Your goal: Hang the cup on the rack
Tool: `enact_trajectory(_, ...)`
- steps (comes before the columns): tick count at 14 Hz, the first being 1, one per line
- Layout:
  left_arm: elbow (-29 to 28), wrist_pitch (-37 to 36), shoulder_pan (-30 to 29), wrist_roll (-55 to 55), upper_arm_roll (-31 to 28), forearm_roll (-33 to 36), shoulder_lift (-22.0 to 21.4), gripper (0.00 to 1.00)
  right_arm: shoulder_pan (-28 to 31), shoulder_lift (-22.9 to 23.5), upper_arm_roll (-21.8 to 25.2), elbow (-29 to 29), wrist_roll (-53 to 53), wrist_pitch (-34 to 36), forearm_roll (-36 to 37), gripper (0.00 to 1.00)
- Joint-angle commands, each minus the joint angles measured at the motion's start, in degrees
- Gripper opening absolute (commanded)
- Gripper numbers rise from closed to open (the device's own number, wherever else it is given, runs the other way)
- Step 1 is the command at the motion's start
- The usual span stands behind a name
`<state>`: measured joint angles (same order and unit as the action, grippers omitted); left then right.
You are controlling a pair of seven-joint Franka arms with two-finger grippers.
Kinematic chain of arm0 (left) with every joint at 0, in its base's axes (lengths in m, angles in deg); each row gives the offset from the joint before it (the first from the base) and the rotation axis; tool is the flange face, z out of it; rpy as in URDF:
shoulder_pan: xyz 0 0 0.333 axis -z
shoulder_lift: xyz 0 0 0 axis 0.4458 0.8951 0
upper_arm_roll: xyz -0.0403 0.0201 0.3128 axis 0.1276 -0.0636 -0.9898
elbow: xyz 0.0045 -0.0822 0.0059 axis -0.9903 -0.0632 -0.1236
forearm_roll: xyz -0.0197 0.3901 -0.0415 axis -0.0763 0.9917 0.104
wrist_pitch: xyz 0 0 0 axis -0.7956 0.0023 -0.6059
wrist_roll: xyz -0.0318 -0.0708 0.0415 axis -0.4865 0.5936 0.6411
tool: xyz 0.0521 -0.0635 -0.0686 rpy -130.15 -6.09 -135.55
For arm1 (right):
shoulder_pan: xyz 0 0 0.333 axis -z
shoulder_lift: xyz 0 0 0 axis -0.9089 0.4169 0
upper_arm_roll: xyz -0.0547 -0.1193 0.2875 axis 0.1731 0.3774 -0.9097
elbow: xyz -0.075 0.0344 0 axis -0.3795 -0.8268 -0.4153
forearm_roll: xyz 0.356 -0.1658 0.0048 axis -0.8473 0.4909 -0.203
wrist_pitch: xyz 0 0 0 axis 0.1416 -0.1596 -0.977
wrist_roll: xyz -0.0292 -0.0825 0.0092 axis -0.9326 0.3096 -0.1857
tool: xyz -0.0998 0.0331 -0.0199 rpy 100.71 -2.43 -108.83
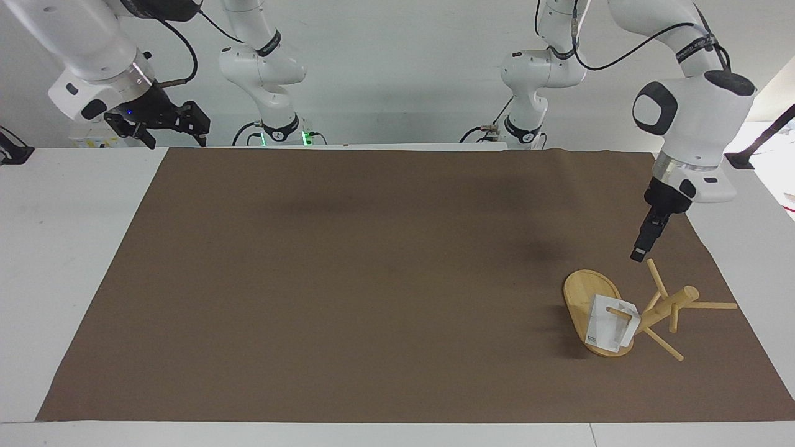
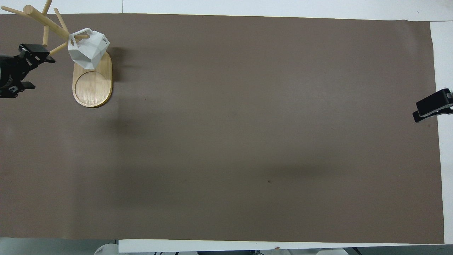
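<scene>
The white faceted cup [image 1: 607, 328] hangs by its handle on a low peg of the bamboo rack [image 1: 667, 307], over the rack's oval base [image 1: 581, 290]. It also shows in the overhead view [image 2: 89, 50], with the rack's base [image 2: 92, 86] below it. My left gripper [image 1: 640, 253] is open and empty, raised in the air above the rack and clear of cup and pegs; in the overhead view [image 2: 41, 72] it sits beside the base. My right gripper [image 1: 172, 140] is open and empty, held high by the middle of the mat's edge at the right arm's end, waiting.
A brown mat [image 1: 372, 279] covers most of the white table [image 1: 68, 248]. The rack's other pegs [image 1: 714, 305] stick out toward the left arm's end of the table. The right gripper's tip shows at the overhead view's edge [image 2: 431, 106].
</scene>
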<state>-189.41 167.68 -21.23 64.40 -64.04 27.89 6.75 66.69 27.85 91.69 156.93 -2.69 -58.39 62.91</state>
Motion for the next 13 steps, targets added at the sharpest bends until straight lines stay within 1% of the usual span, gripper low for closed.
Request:
enact_trajectory(1, 10.0, -15.7, -0.7, -13.6, 0.4, -0.4, 1.2, 0.99, 0.3, -1.6, -0.3, 2.0, 0.7, -0.8, 0.5, 1.0)
enact_trajectory(2, 13.3, -20.6, -0.7, -18.6, 0.4, -0.2, 1.4, 0.99, 0.3, -1.6, -0.3, 2.0, 0.7, -0.8, 0.5, 1.0)
enact_trajectory(3, 15.3, -24.6, -0.3, -23.1, 0.4, 1.7, 1.6, 0.99, 0.3, -1.6, -0.3, 2.0, 0.8, -0.8, 0.5, 1.0)
enact_trajectory(5, 18.0, -30.7, 0.6, -30.3, 1.5, 7.9, 1.7, 0.99, 0.3, -1.6, -0.3, 2.0, 0.8, -1.2, 0.5, 1.0)
enact_trajectory(6, 19.4, -32.9, 1.5, -32.9, 1.8, 8.3, 1.8, 0.99, 0.3, -1.6, -0.3, 2.2, 0.8, -1.4, 0.5, 1.0)
enact_trajectory(7, 21.3, -34.9, 1.6, -34.7, 1.9, 8.0, 1.9, 1.0, 0.3, -1.6, -0.3, 2.9, 0.7, -3.1, 0.5, 1.0)
enact_trajectory(8, 22.8, -36.9, 1.3, -36.5, 1.9, 7.2, 2.9, 1.0, 0.3, -2.3, -0.3, 4.4, 0.6, -6.2, 0.5, 1.0)
enact_trajectory(10, 25.5, -38.1, 1.0, -39.9, 1.3, 2.5, 4.0, 1.0, 0.8, -2.8, -0.3, 5.8, 0.6, -7.9, 0.4, 1.0)
enact_trajectory(11, 25.6, -38.1, 0.9, -40.1, 1.2, 1.5, 4.0, 1.0, 0.8, -2.7, -0.3, 5.7, 0.7, -7.9, 0.4, 1.0)
enact_trajectory(13, 25.5, -37.7, 0.0, -40.3, 1.1, 1.5, 4.0, 1.0, 0.4, -2.8, -0.3, 5.8, 0.7, -7.9, 0.4, 1.0)
